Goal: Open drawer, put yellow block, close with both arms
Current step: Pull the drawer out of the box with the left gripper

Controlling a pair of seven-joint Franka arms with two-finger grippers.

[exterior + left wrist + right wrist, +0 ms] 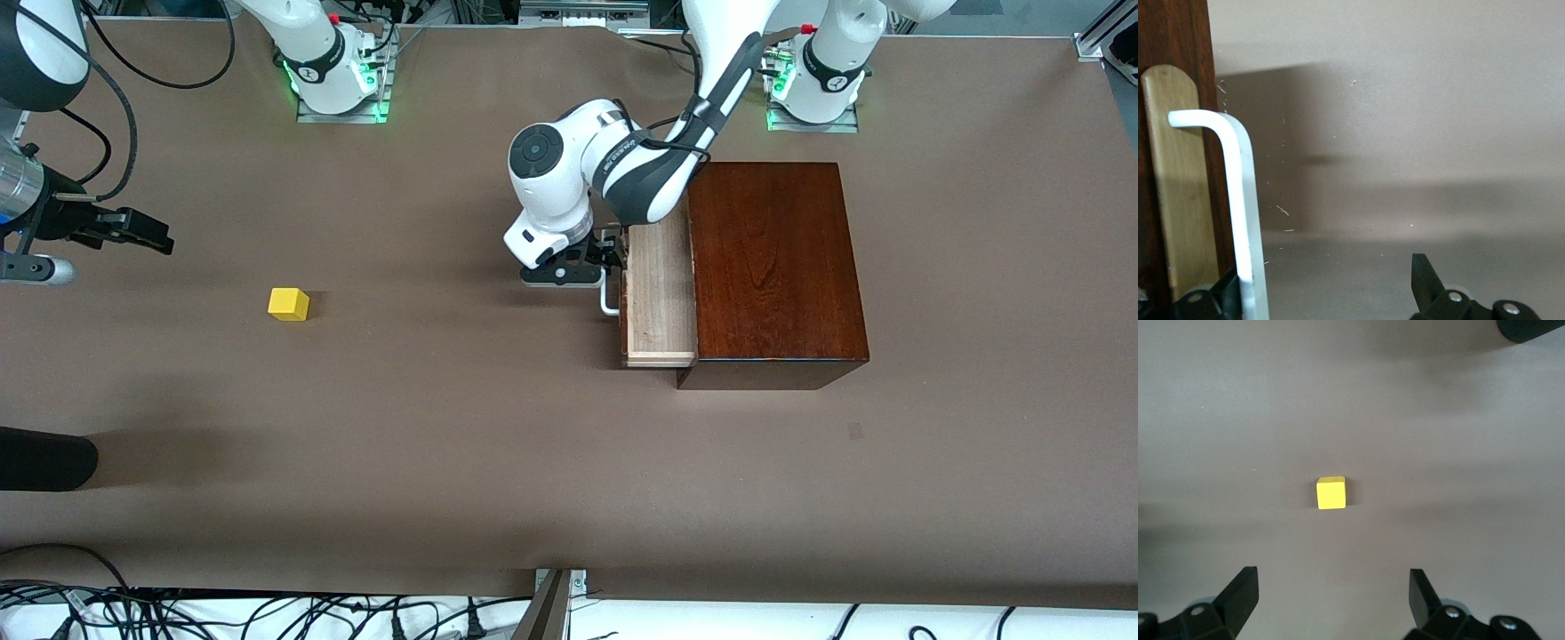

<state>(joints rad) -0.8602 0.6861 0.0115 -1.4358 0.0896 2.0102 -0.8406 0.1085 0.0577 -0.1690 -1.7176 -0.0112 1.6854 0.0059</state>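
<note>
At the drawer's (661, 293) white bar handle (608, 300), the left gripper (594, 260) has its fingers spread, one touching the bar; the drawer stands partly out of the mahogany box (772, 267).
Over bare table, the right gripper (133, 229) hangs wide apart, the yellow block (288, 304) resting well toward the right arm's end. With nothing clamped, a pull could slip off.

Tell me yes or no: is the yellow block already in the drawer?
No, the yellow block lies on the bare table toward the right arm's end, well apart from the partly open drawer.
</note>
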